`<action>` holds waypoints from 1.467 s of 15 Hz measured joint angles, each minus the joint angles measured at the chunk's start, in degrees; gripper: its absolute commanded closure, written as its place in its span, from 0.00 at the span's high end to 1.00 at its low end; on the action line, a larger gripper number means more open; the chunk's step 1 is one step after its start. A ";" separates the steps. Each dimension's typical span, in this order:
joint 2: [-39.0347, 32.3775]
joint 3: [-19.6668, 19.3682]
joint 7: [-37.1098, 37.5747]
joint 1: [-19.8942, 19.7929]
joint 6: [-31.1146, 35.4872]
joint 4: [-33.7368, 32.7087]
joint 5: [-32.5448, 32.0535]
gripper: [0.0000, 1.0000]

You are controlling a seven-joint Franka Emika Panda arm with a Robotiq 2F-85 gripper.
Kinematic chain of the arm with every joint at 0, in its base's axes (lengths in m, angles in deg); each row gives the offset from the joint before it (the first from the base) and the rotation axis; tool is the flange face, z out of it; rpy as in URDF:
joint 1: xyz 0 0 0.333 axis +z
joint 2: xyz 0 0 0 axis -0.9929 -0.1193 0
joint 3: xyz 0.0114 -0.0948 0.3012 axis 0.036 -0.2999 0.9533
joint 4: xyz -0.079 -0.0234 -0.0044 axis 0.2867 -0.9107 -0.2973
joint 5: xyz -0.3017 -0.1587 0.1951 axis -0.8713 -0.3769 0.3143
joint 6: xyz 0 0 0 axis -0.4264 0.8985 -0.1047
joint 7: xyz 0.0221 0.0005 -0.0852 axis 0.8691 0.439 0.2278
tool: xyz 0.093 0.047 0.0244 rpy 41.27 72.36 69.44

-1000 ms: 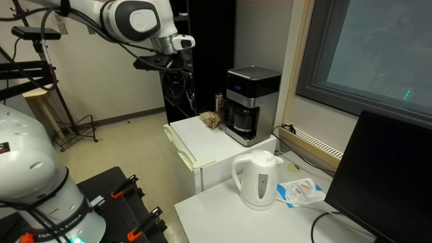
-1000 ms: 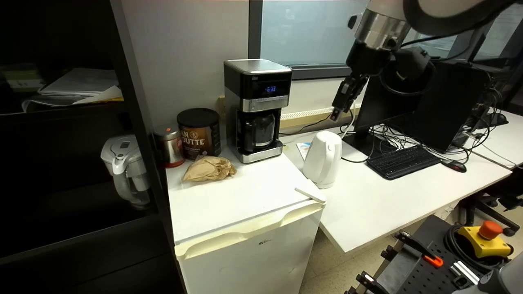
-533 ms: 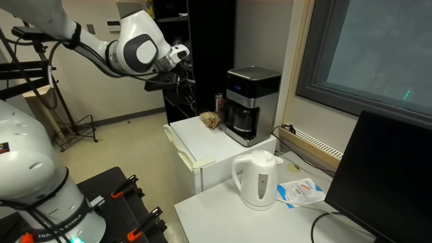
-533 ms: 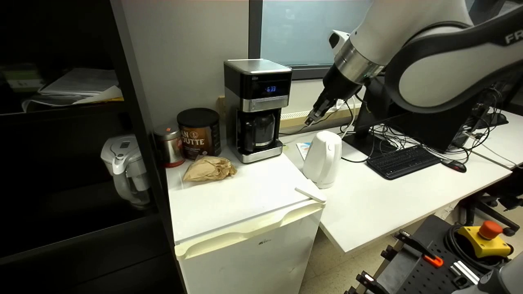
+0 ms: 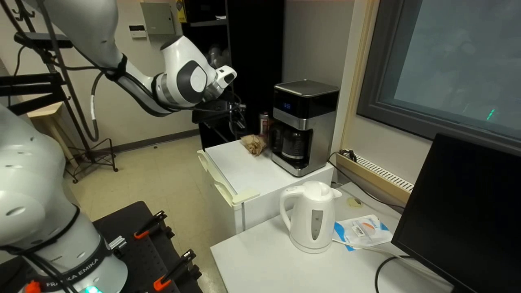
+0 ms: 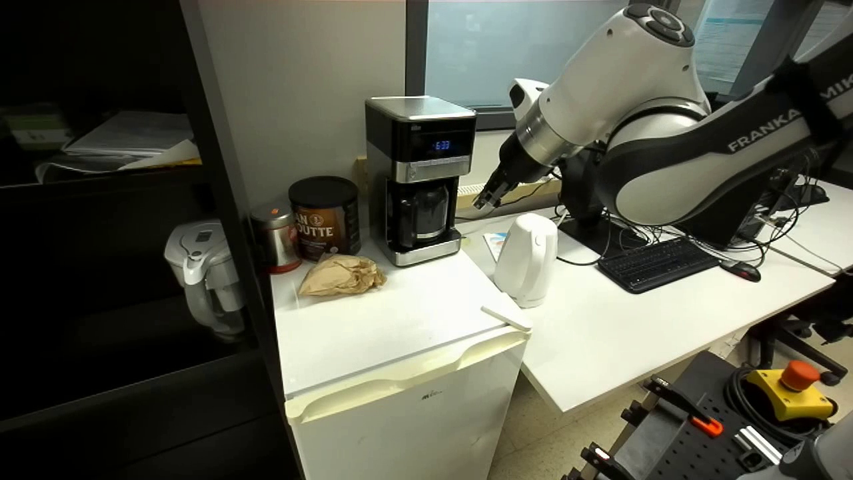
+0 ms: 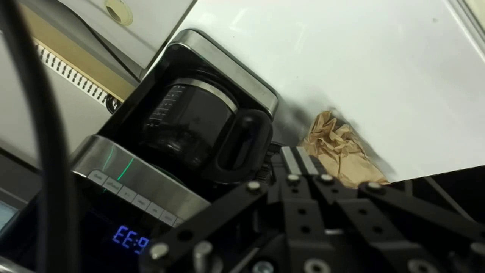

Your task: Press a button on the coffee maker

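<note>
1. The desk (image 6: 620, 327) is white and stands just beside the fridge (image 6: 400, 433).
2. The arm (image 6: 613, 80) is bent, and its end slopes downward to the gripper (image 7: 299, 161).
3. The fridge is also white; it carries the coffee maker (image 6: 426, 173) and the bag (image 7: 343, 151).
4. The coffee maker stands upright on the fridge, at its back part.
5. The kettle (image 5: 311, 219) stands upright on the desk, near the fridge.
6. The gripper is in front of the coffee maker and apart from it; its fingers (image 7: 291, 160) are together.
7. The carafe (image 7: 185, 125) sits inside the coffee maker.
8. The bag, brown and crumpled, lies near the coffee maker.
9. The display (image 6: 441, 145) shows 6:33 in blue.
10. The buttons (image 7: 127, 194) make one row beside the display; their labels are too small for reading.
</note>
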 measured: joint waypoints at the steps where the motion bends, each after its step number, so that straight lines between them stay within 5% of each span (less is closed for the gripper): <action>1: -1.03 1.22 1.47 -1.93 0.09 -1.29 -2.37 0.00; 8: -6.79 6.76 13.22 -9.41 0.10 -10.90 -18.71 0.00; 22: -24.71 6.31 35.03 -8.12 -3.49 -28.21 -45.57 0.00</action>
